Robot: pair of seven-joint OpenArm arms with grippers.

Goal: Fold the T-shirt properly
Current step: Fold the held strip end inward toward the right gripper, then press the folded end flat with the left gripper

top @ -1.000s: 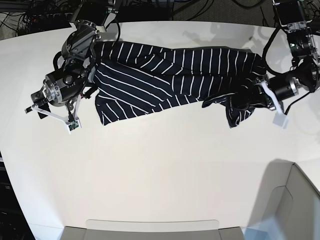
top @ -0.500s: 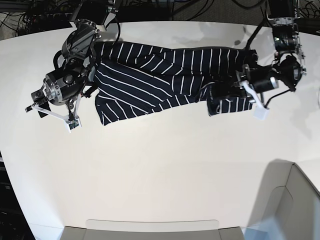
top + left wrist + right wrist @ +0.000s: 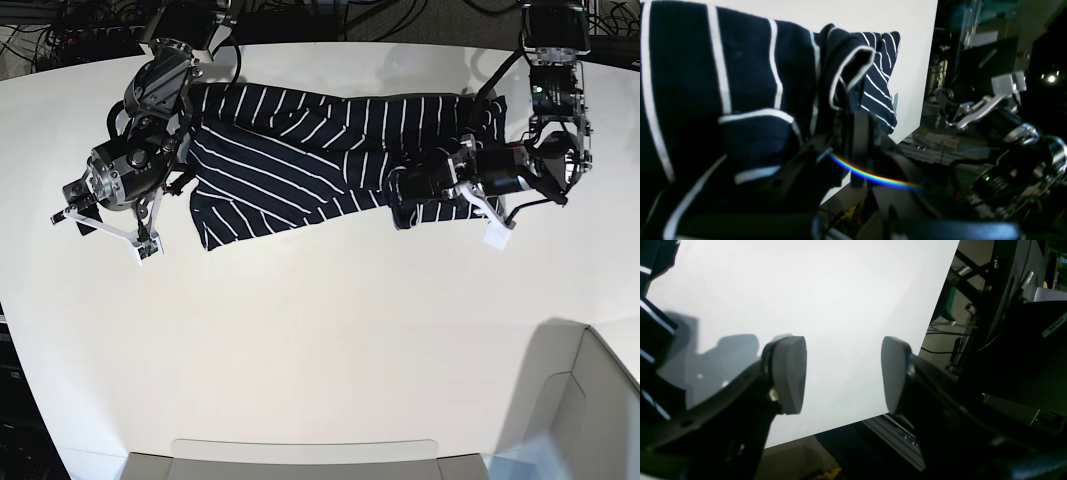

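In the base view, the right gripper (image 3: 105,228) at the left of the frame hangs wide open, holding nothing. The T-shirt (image 3: 330,150) lies across the upper table (image 3: 320,340). At right, the left gripper (image 3: 470,190) is clamped on the T-shirt's bunched end.

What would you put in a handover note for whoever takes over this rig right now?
Left gripper: shut on the T-shirt, holding a bunched end of it.
Right gripper: open, holding nothing, over bare table beside the shirt's other end.
T-shirt: spread lengthwise along the table's far side, crumpled at the held end.
Done: one end partly drawn inward.
Left: lay that end flat, release, fold the rest neatly.
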